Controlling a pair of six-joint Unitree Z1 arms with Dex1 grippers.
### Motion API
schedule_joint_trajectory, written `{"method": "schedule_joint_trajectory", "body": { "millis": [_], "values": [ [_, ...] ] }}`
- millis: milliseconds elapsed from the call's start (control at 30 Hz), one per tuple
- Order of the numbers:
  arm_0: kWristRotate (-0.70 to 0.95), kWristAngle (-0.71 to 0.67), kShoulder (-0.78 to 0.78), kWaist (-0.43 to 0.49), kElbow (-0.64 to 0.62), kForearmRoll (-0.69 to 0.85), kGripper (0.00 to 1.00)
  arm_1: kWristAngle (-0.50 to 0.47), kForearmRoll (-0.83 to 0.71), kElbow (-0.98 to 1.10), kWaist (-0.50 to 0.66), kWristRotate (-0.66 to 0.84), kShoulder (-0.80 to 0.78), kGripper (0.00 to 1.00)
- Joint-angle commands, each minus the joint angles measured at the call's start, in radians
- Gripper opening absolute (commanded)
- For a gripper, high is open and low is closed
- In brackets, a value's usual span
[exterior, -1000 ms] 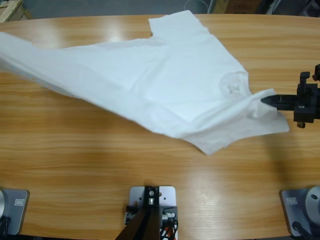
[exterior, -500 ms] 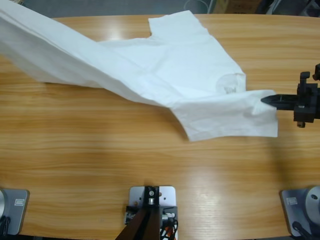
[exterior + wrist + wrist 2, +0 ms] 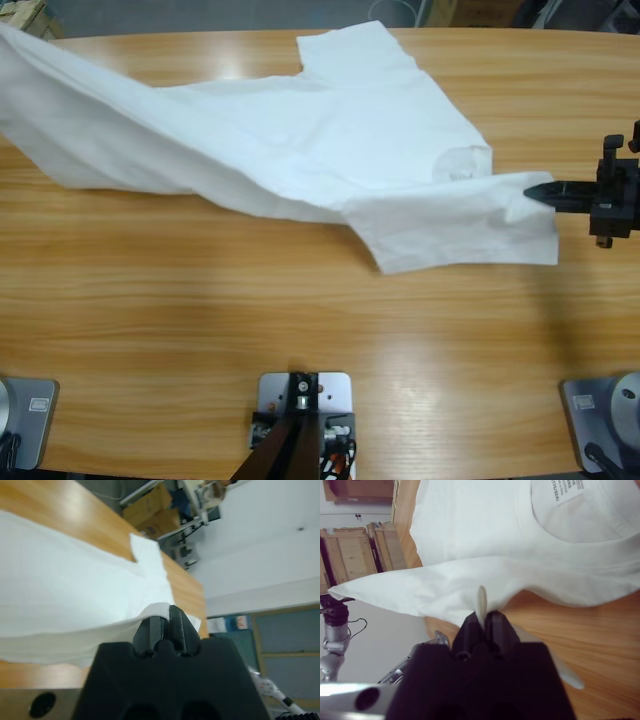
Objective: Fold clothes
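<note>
The white T-shirt (image 3: 330,130) lies across the far half of the wooden table (image 3: 300,330), its round neck (image 3: 462,165) toward the right. My right gripper (image 3: 532,193) comes in from the right edge and is shut on the shirt's near-right corner beside the neck. In the right wrist view its jaws (image 3: 481,617) pinch a ridge of white cloth (image 3: 470,530) below the neck label (image 3: 567,490). My left gripper (image 3: 166,622) is shut on a fold of the shirt (image 3: 65,595). It is outside the high view, where the shirt's left end rises off the top-left corner.
Bare table (image 3: 200,380) stretches along the near side. A wooden crate (image 3: 20,18) sits beyond the table's far-left corner. Boxes and a rack (image 3: 155,507) stand past the table's end. Wooden crates (image 3: 350,555) and a silver arm (image 3: 332,630) show in the right wrist view.
The shirt's left end has been lifted and drawn up toward the far-left corner, pulling its near edge away from the table's front. The right gripper has stayed shut on the cloth, nearly still.
</note>
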Motion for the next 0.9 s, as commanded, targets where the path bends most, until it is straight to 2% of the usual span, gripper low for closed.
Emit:
{"method": "schedule_joint_trajectory", "body": {
  "millis": [33,200,467,733,900],
  "values": [
    [0.119,0.191,-0.071,-0.076,-0.027,0.265,0.0,0.001,0.008,0.009,-0.009,-0.019,0.022,0.0],
    [0.117,0.225,-0.129,-0.027,0.035,0.292,0.0,0.001,0.035,0.012,-0.009,-0.025,0.013,0.0],
    [0.106,0.225,-0.179,0.021,0.064,0.353,0.0,-0.046,0.195,-0.012,-0.009,-0.094,-0.049,0.0],
    [0.106,0.225,-0.204,0.032,0.083,0.367,0.0,-0.084,0.327,-0.113,-0.023,-0.144,-0.048,0.0],
    [0.105,0.223,-0.215,0.032,0.095,0.369,0.0,-0.086,0.341,-0.18,-0.043,-0.158,-0.016,0.0]
  ]
}}
